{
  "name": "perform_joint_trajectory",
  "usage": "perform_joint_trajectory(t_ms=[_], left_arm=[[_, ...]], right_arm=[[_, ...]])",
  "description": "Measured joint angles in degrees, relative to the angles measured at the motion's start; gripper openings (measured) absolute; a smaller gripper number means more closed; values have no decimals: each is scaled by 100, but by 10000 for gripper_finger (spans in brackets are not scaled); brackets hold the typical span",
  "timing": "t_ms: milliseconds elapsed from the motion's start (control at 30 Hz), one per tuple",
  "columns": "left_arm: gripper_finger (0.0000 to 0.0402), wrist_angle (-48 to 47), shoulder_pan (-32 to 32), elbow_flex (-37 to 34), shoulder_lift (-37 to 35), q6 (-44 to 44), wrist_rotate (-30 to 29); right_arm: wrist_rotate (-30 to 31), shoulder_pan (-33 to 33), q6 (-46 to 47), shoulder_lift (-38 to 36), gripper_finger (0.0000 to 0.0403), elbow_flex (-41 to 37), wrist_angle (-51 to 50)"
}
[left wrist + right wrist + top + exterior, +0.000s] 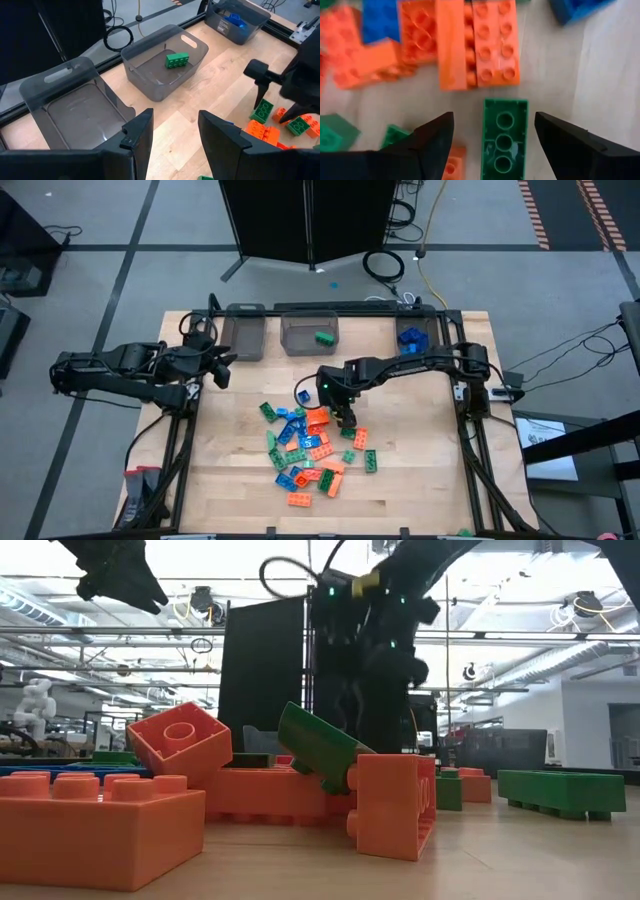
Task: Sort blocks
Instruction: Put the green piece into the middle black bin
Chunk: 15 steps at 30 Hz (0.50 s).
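I have the right end effector (347, 420) lowered over the pile of blocks (312, 448) in the middle of the desk (420, 480), its fingers (432, 137) spread apart and grasping nothing. In its wrist view a green block (504, 137) lies flat between the two fingers, studs down, just below a long orange block (495, 42). The rest of the orange, green and blue blocks are scattered loosely around that spot. My left end effector (222, 370) waits above the desk's left side near the back, fingers (137, 137) released and empty. Three grey bins sit along the far edge: the left bin (245, 332), the middle bin (310, 332) holding one green piece (177, 59), and the right bin (415, 332) with blue pieces (411, 338)
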Motion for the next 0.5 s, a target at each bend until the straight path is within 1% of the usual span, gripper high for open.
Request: perform_joint_trajectory(t_ms=[133,233,267,333,433,467,500], left_arm=[[160,2,1,0,-1,-7,0],[160,4,1,0,0,-9,0],[160,4,1,0,-1,-9,0],[160,7,0,0,1,-9,0],[160,7,0,0,1,-9,0],[160,7,0,0,0,-9,-1],[160,7,1,0,-1,-9,-2]], right_arm=[[5,-12,127,245,274,-84,65],[218,3,257,369,264,-73,50],[350,16,321,389,252,-62,54],[559,38,353,395,215,-64,27],[746,53,411,395,131,-64,0],[801,63,426,394,116,-64,-10],[819,60,433,394,117,-64,-14]])
